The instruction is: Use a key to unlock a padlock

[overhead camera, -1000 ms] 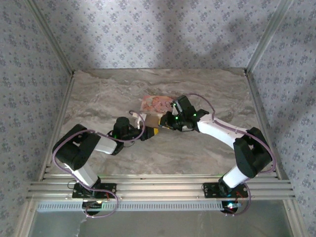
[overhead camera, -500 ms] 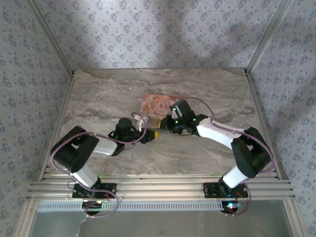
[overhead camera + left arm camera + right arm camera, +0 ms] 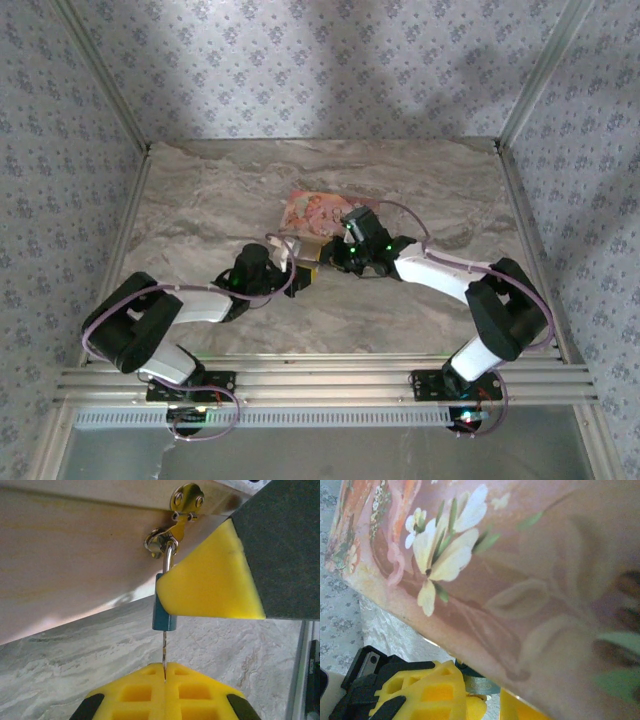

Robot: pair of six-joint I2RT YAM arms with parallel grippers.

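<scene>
Padlock, small and dark-blue with silvery shackle, has key in its base.

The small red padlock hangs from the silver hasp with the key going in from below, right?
Not quite: the small padlock is dark blue, not red, as the left wrist view shows. It does hang from the silver hasp, with the thin key entering from below.
</scene>
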